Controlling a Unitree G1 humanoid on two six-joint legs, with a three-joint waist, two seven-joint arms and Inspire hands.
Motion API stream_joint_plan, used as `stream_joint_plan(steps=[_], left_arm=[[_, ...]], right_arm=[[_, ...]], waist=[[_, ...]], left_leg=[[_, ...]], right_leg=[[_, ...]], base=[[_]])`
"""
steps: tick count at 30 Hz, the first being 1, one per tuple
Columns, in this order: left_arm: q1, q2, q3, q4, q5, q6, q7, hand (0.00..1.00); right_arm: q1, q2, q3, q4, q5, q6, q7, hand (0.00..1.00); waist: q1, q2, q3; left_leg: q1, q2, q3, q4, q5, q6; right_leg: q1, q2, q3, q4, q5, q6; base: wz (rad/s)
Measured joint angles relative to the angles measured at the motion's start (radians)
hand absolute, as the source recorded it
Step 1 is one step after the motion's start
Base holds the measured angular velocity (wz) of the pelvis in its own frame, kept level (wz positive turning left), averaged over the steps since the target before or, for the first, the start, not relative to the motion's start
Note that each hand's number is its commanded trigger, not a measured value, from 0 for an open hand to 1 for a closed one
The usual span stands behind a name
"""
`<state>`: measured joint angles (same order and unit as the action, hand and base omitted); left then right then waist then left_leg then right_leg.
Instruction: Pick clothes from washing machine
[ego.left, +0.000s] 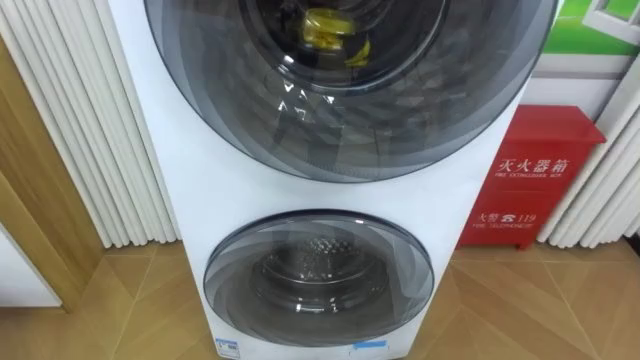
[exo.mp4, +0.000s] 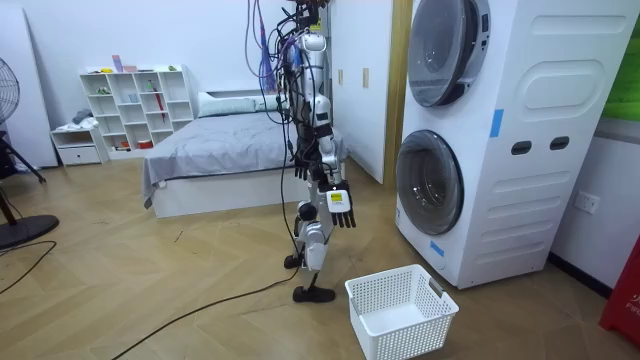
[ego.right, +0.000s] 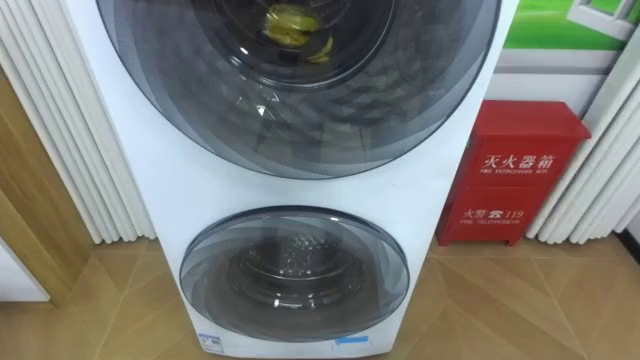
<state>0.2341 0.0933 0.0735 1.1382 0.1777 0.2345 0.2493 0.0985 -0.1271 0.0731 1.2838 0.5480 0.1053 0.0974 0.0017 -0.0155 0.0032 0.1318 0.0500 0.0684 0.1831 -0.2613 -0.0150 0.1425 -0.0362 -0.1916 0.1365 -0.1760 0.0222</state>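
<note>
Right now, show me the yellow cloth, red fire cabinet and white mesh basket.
yellow cloth (ego.left: 330, 30), left eye view, its middle.
red fire cabinet (ego.left: 535, 190), left eye view, front door.
white mesh basket (exo.mp4: 415, 335), room view, near wall.

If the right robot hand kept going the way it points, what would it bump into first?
The right robot hand hangs pointing down, so it would probably meet the wooden floor first, just beside the white basket; depth is hard to judge.

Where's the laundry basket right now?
Room view: the white basket sits on the floor in front of the washing machine, at the room view's right of the robot's feet.
</note>
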Motion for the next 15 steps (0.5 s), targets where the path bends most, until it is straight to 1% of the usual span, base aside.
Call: stream_joint_plan(steps=[7, 13, 15], left_arm=[[0.003, -0.002, -0.001, -0.022, 0.065, 0.007, 0.0, 0.0], [-0.007, -0.001, -0.001, -0.023, 0.069, 0.003, -0.007, 0.0], [-0.007, 0.0, 0.001, -0.023, 0.068, -0.006, -0.019, 0.0]], right_arm=[[0.0, 0.0, 0.001, -0.003, -0.001, 0.002, -0.008, 0.0], [-0.001, -0.001, 0.003, 0.0, 0.006, 0.005, 0.007, 0.0], [-0.001, 0.0, 0.003, 0.001, 0.018, 0.005, 0.01, 0.0]], waist=[[0.0, 0.001, -0.0005], [0.0, -0.002, -0.0016], [0.0, -0.003, -0.0012]], left_leg=[[-0.001, 0.0, 0.0, 0.0, 0.0, 0.0], [0.0, 0.0, 0.001, 0.002, 0.0, 0.0], [0.001, 0.0, 0.001, 0.002, 0.0, 0.0]], right_leg=[[-0.003, 0.0, -0.001, 0.0, 0.0, 0.0], [-0.001, 0.0, 0.0, 0.0, 0.0, 0.0], [0.0, 0.0, 0.0, -0.001, 0.0, 0.0]], base=[[0.0], [0.0], [0.0]])
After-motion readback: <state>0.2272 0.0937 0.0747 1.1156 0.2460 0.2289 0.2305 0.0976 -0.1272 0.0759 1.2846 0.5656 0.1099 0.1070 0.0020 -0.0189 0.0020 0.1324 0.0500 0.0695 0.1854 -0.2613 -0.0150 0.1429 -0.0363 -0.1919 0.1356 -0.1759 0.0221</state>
